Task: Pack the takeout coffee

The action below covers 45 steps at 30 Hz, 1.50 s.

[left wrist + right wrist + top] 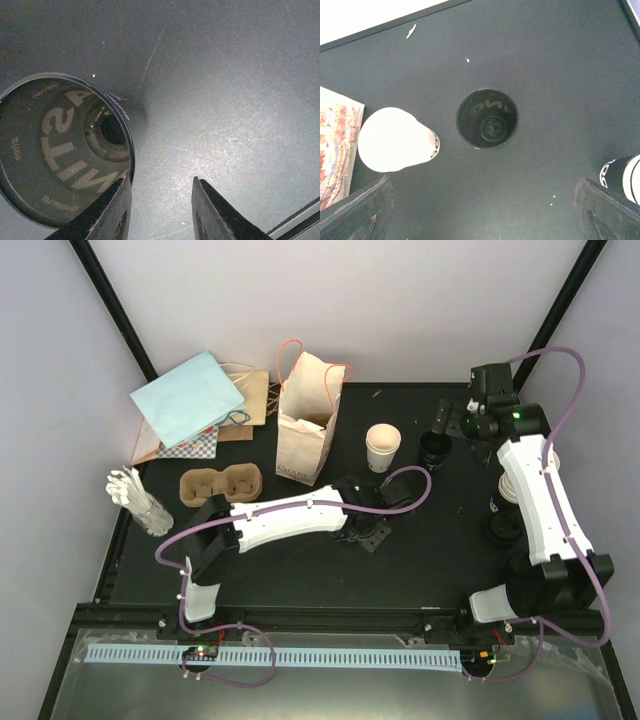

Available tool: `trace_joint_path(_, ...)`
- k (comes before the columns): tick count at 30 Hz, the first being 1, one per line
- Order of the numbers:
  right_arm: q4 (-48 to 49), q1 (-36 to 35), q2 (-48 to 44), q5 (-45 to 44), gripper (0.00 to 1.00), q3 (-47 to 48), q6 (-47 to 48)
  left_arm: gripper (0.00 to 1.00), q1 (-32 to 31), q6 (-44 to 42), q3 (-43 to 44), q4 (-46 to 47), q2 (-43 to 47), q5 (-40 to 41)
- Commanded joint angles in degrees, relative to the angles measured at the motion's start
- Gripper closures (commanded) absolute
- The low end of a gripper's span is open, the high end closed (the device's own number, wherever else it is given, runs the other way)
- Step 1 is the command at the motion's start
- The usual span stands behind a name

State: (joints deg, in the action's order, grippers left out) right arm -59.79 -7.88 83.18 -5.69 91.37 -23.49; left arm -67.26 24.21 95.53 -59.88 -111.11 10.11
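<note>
Standing on the dark surface, one cream cup is listed right of the paper bag; the left pincer is kept narrowly parted, empty; the right pincer is spread wide, empty.

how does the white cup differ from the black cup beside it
Colour: the white cup is cream with a little dark lettering; the black cup is dark all over, with faint lettering. Top: the white cup shows a plain open mouth; the black cup looks open, its base visible inside. Place: the white cup stands nearer the bag than the black cup. Both stand on the table, apart.
</note>
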Motion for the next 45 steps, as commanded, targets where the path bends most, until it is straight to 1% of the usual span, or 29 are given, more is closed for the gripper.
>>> trace_joint_path(1,-2.8,-0.5,-5.8,1.9,0.00,-2.5,1.1,0.63,-0.5,0.1,2.3,0.1,2.8,1.3)
trace_joint_path(5,-4.8,-0.6,-12.1,1.6,0.00,-6.4,-0.5,0.60,-0.5,-0.4,1.9,0.1,6.8,2.6)
trace_joint_path(12,-8.9,-0.5,-22.5,-0.3,0.00,-15.2,-5.2,0.53,-0.1,-1.5,-3.9,4.0,19.3,4.7)
trace_joint_path(16,-8.1,-0.6,-29.1,3.4,0.00,-22.9,-9.1,0.48,0.1,-1.5,-6.6,4.9,25.3,5.5)
trace_joint_path(18,-7.4,-0.5,-32.0,5.1,0.00,-27.0,-10.5,0.43,0.2,-1.1,-8.8,5.5,28.3,5.8)
trace_joint_path(19,-7.2,-0.5,-33.2,5.4,0.00,-28.8,-11.4,0.42,0.4,-0.8,-10.0,6.1,30.0,5.9)
trace_joint_path(21,-6.0,-0.6,-35.1,5.9,0.00,-32.6,-12.1,0.36,0.6,-0.1,-13.1,7.5,33.9,6.5)
trace_joint_path(24,-5.6,-0.6,-35.3,7.0,0.00,-36.7,-12.6,0.26,0.7,0.3,-20.1,12.3,41.1,8.0)
trace_joint_path(26,-5.6,-0.6,-35.1,6.1,0.00,-38.5,-13.4,0.17,1.1,0.6,-23.9,14.7,45.6,8.2)
trace_joint_path(29,-5.3,-0.5,-35.3,2.1,0.00,-40.9,-16.0,0.06,1.7,1.0,-27.6,16.3,51.6,8.7)
trace_joint_path(31,-4.5,-0.6,-35.4,-0.2,0.00,-42.4,-17.3,0.02,2.2,1.1,-28.9,16.0,53.5,9.0)
trace_joint_path(35,-4.1,-0.6,-33.6,-3.2,0.00,-44.6,-20.3,0.01,3.1,1.3,-29.6,14.1,54.9,9.4)
trace_joint_path(40,-4.9,-0.5,-28.6,-3.8,0.00,-43.3,-20.6,0.01,3.7,1.5,-30.9,13.7,55.9,9.3)
trace_joint_path(45,-6.3,-0.5,-25.7,-10.9,0.00,-41.6,-22.5,0.01,4.4,1.1,-31.0,13.6,56.2,8.9)
